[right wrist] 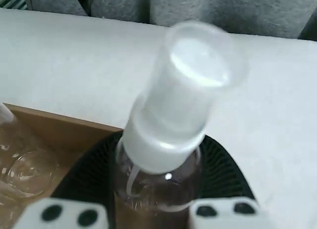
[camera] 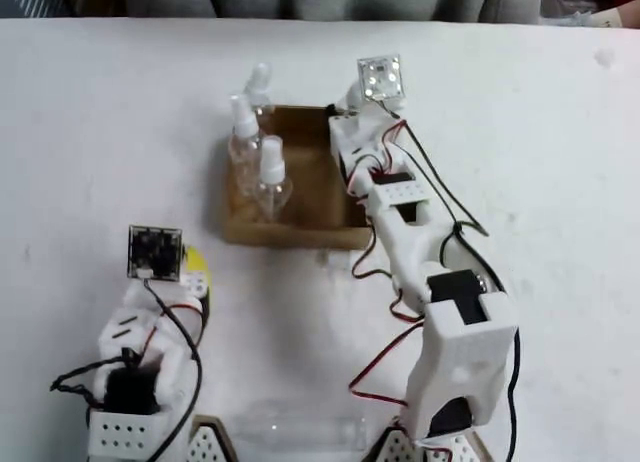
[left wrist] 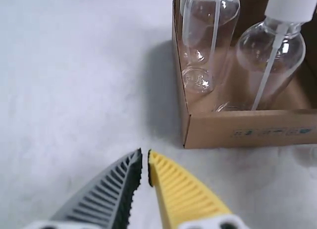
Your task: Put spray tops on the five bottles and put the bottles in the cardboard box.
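The cardboard box (camera: 300, 207) stands mid-table. Three clear bottles with white spray tops stand along one side of it: one (camera: 258, 86) at the back, one (camera: 243, 127) in the middle, one (camera: 272, 177) nearer the front. My right gripper (camera: 347, 112) is over the box's far corner, shut on a fourth capped bottle (right wrist: 173, 120) that stands upright between its black jaws (right wrist: 158, 189). My left gripper (left wrist: 144, 162) rests low on the table in front of the box (left wrist: 237, 130), shut and empty. Its yellow finger (camera: 193, 265) shows from above.
Another clear bottle (camera: 300, 425) lies on its side at the table's front edge between the two arm bases. The right arm (camera: 420, 242) stretches along the box's side with loose red and black wires. White table surrounds the box.
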